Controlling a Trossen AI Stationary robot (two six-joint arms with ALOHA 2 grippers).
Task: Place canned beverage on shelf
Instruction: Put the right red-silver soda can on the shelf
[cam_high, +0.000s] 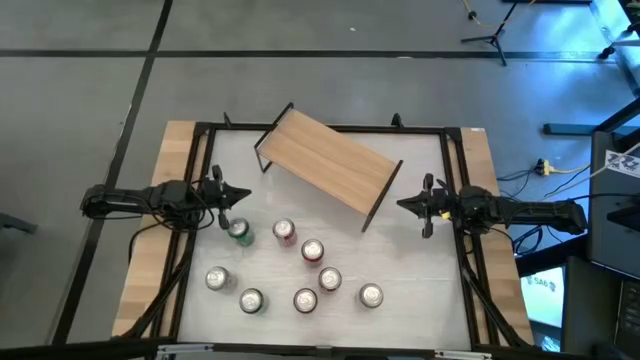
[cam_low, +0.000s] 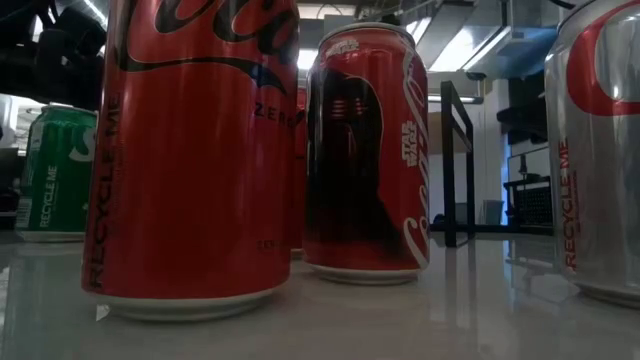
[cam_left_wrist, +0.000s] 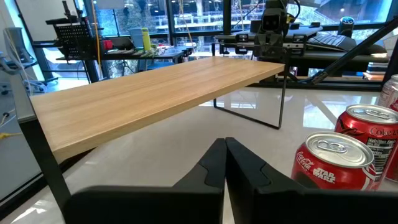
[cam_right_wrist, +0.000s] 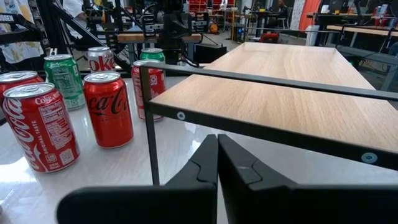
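Several beverage cans stand upright on the white table top near its front, among them a green can (cam_high: 240, 232), a red can (cam_high: 284, 232) and a silver-topped can (cam_high: 371, 295). In the low view a red can (cam_low: 195, 150) and a dark Star Wars can (cam_low: 365, 150) fill the foreground. The shelf (cam_high: 328, 160), a light-wood board on thin black legs, stands slantwise at the table's far middle with its top bare. At the table's left my left gripper (cam_high: 246, 196) is shut and level, its tips (cam_left_wrist: 225, 155) pointing at the shelf. My right gripper (cam_high: 402, 204) at the right is shut too (cam_right_wrist: 217, 149).
A black metal frame (cam_high: 200, 128) borders the white table top, with wooden strips (cam_high: 165, 160) outside it at left and right. Bare table lies between the shelf and the cans. Cables and stands lie on the floor beyond the table.
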